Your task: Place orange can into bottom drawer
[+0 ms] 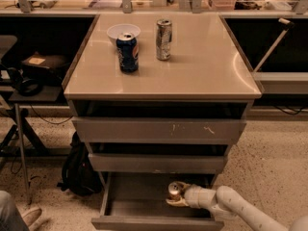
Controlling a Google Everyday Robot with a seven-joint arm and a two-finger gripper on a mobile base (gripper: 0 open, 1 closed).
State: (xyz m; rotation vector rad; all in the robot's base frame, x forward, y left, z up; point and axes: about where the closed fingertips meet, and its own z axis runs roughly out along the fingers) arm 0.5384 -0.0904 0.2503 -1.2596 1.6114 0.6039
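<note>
Bottom drawer (154, 222): was pulled open at the foot of the cabinet, its flat front nearest the camera and its floor showing.
Arm (243, 211): pale, it reached in from the lower right, over the drawer's right side.
Gripper (175, 195): was inside the open drawer towards its right rear, fingers closed around the orange can.
Orange can (174, 190): was upright in that grip, silver top up; whether it touched the drawer floor could not be told.
Backpack (79, 170): dark, it sat on the floor left of the cabinet.
Upper drawers (159, 129): both fronts had dark gaps above them.
Cabinet top (202, 66): was smooth and beige.
Dark blue can (128, 52): stood upright, just in front of the white bowl (118, 30).
Silver can (163, 39): stood upright, right of the blue can and apart from it.
</note>
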